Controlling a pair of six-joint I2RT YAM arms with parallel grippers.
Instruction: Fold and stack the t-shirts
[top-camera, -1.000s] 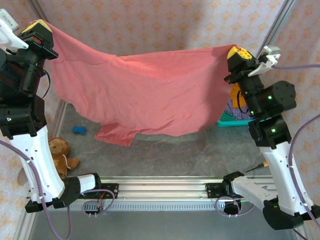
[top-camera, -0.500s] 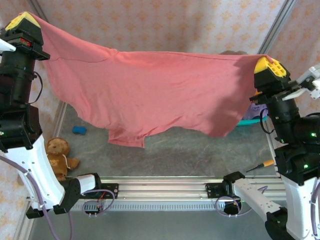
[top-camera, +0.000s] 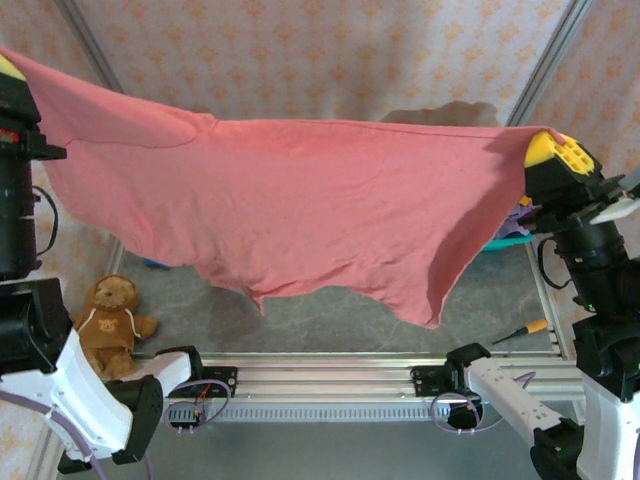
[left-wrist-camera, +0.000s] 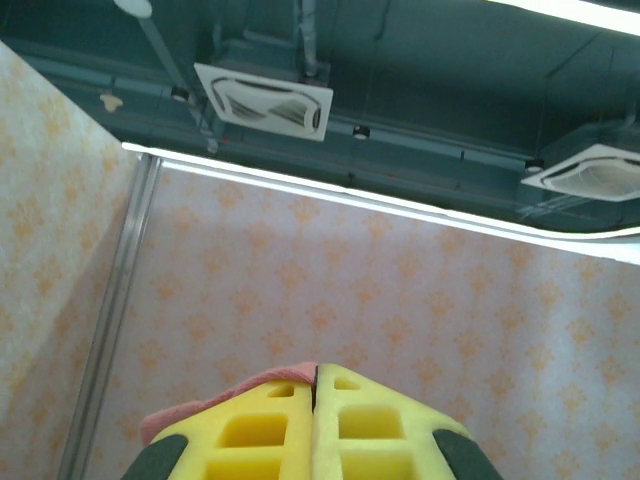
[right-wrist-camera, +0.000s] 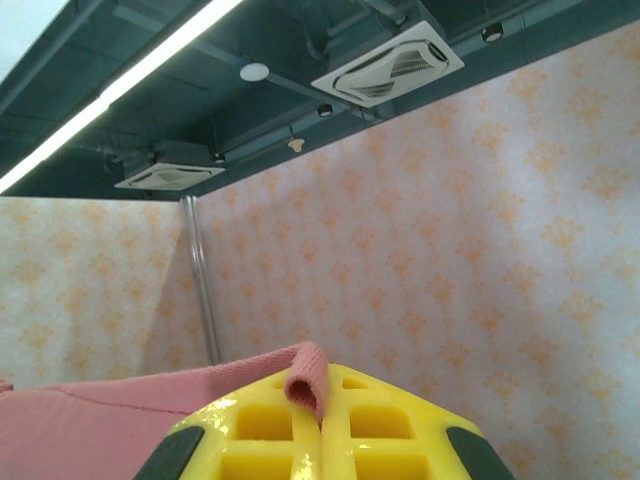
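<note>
The dusty red t-shirt (top-camera: 300, 205) hangs spread wide in the air above the table, stretched between both arms. My left gripper (top-camera: 8, 70) pinches its upper left corner at the left edge of the top view; in the left wrist view the yellow jaws (left-wrist-camera: 316, 375) are pressed together with a sliver of red cloth (left-wrist-camera: 270, 378) at the tip. My right gripper (top-camera: 545, 145) pinches the upper right corner; its wrist view has a curl of red cloth (right-wrist-camera: 308, 375) squeezed between shut yellow jaws (right-wrist-camera: 322, 405). The shirt's lower hem droops to a point at the right.
A brown teddy bear (top-camera: 108, 312) sits on the table at the left. The teal mesh basket (top-camera: 505, 240) peeks out behind the shirt at the right, holding lavender cloth. A small screwdriver (top-camera: 525, 330) lies near the right rail. Metal frame posts and patterned walls enclose the cell.
Both grippers have moved apart and upward, pulling the red shirt taut and wider. The left gripper has gone to the frame's left edge; the right has shifted further right.
</note>
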